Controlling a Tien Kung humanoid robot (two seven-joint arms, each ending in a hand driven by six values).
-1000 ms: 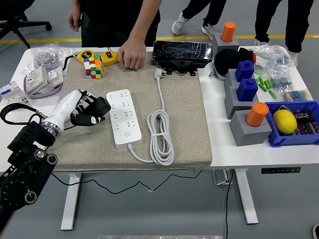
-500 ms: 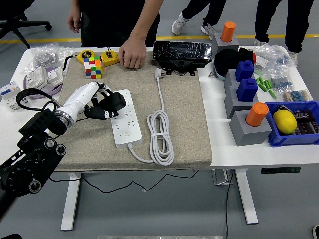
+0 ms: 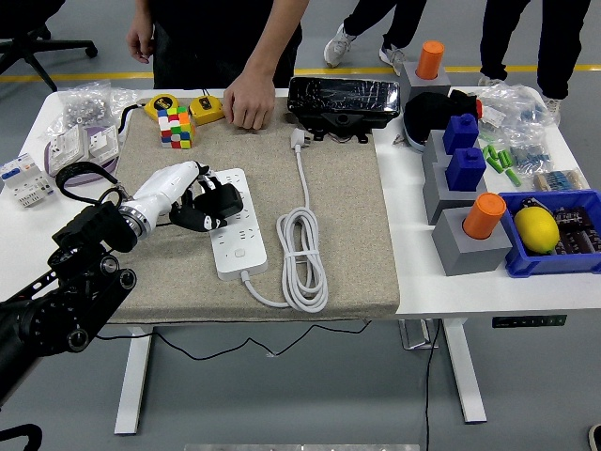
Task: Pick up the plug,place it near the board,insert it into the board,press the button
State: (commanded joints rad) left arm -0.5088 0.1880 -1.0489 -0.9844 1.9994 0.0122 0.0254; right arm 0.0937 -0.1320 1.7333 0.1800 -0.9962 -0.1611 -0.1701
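Over the power strip [image 3: 234,222], left hand [image 3: 208,202], fingers curled, holding a black plug; palm hidden, white plug [image 3: 300,140] untouched.

white plug [image 3: 300,139]: unplugged, on mat | white board [image 3: 235,224]: flat, cord [image 3: 302,248] coiled beside

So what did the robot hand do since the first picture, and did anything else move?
The left robot hand moved right and a little away from the robot, from beside the power strip to over its upper left part. It holds a black plug. The black plug moved with the hand; the white plug, coiled cord and the person's hand stayed put.
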